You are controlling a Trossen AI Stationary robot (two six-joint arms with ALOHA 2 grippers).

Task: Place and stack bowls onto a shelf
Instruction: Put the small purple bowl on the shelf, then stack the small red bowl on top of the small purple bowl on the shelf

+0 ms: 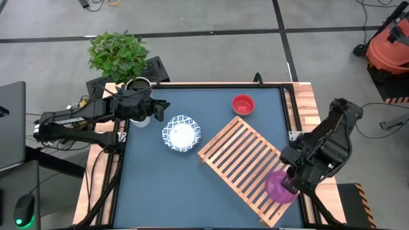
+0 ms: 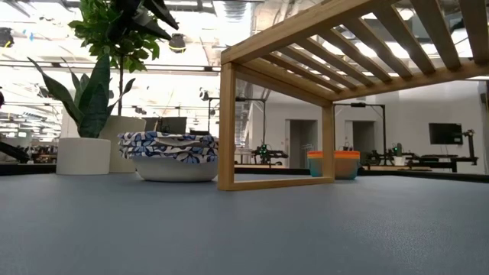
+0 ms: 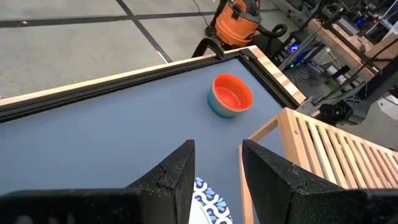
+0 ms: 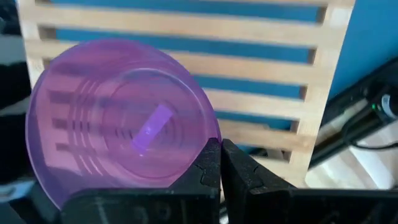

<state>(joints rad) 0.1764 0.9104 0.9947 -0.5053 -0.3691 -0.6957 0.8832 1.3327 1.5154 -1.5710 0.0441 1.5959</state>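
Note:
My right gripper [image 4: 221,163] is shut on the translucent magenta bowl [image 4: 121,118], which sits over the near right corner of the light-wood slatted shelf [image 1: 246,167]. In the high view that bowl [image 1: 278,186] shows beside the right gripper [image 1: 291,184]. A white bowl with a blue patterned rim [image 1: 181,133] stands on the blue tabletop left of the shelf. The orange-red bowl [image 1: 243,104] sits near the far edge and seems nested in a teal one [image 3: 219,107]. My left gripper [image 3: 217,171] is open, hovering just left of and above the white bowl. My right gripper pinches the magenta bowl's rim [image 4: 200,138] between its two fingers [image 4: 208,171], at the side nearest the table's right edge. The bowl stays upright and spreads out in front of the fingers, above the slats. Whether its base rests on the shelf I cannot tell.
A pale cylindrical pot [image 2: 84,155] with a leafy plant [image 1: 118,54] stands at the far left corner, close to the left gripper. Wooden borders frame the table [image 1: 303,102]. Open blue tabletop [image 1: 160,185] lies near the front left.

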